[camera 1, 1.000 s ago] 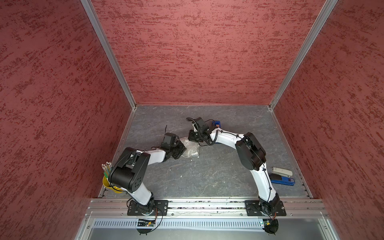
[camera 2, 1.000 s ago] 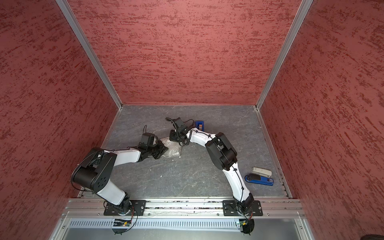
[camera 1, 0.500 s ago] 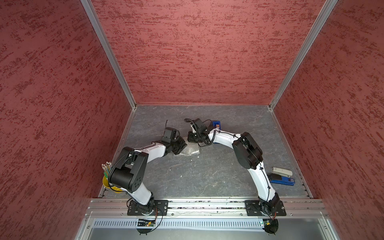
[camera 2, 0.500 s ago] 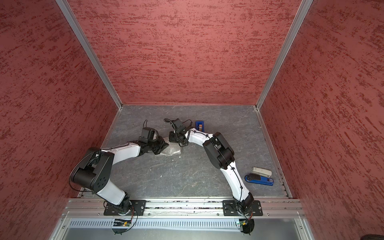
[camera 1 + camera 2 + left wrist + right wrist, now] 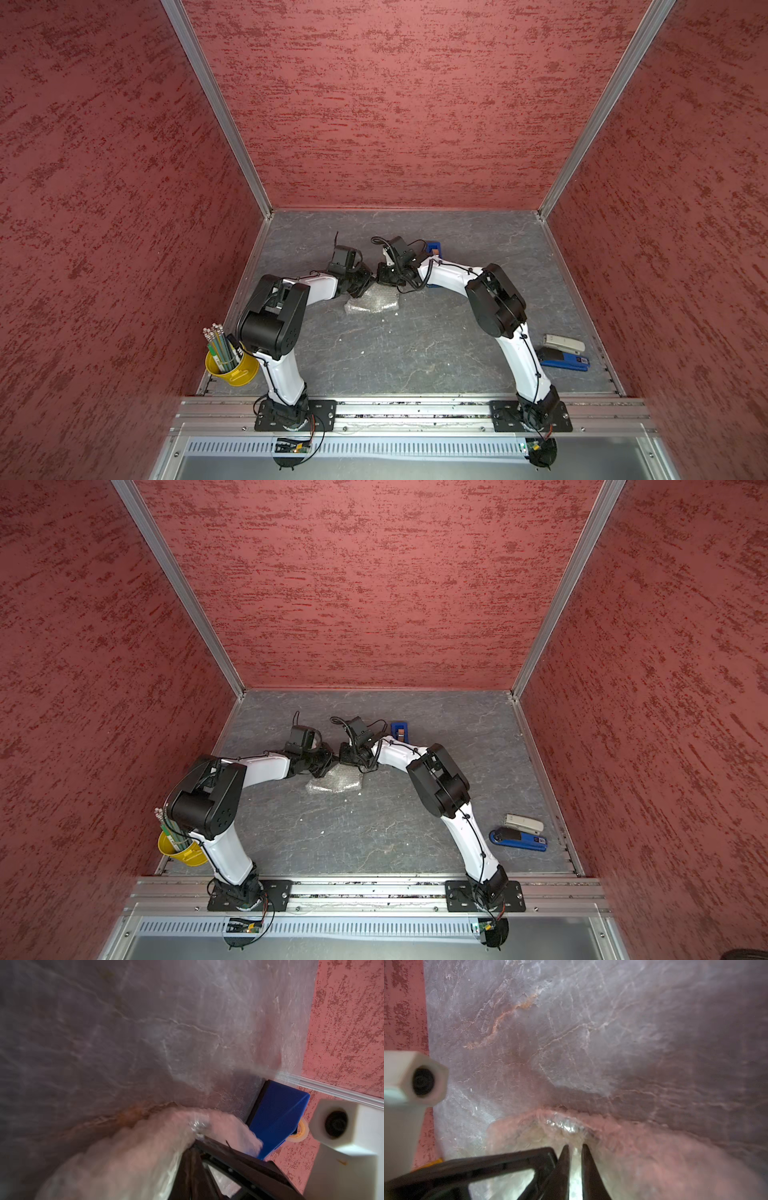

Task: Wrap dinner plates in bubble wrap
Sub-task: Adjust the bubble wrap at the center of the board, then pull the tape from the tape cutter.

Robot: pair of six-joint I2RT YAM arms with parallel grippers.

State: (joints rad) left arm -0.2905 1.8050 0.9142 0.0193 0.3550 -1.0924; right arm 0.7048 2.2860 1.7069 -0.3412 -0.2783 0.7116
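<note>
While both arms reach toward mid-table, I see the bubble wrap lying bunched on the grey table, directly below where the two tools meet. Left gripper: jaws fully together, pinching a raised fold of wrap. Right gripper: jaws a slit apart, wrap between them but not yet clamped.

Dinner plate not made out beneath the folded bubble wrap, far edge covered by both wrists in both top views, left gripper blurred and cut off at the picture's edge, blue box partly hidden behind the right arm.
</note>
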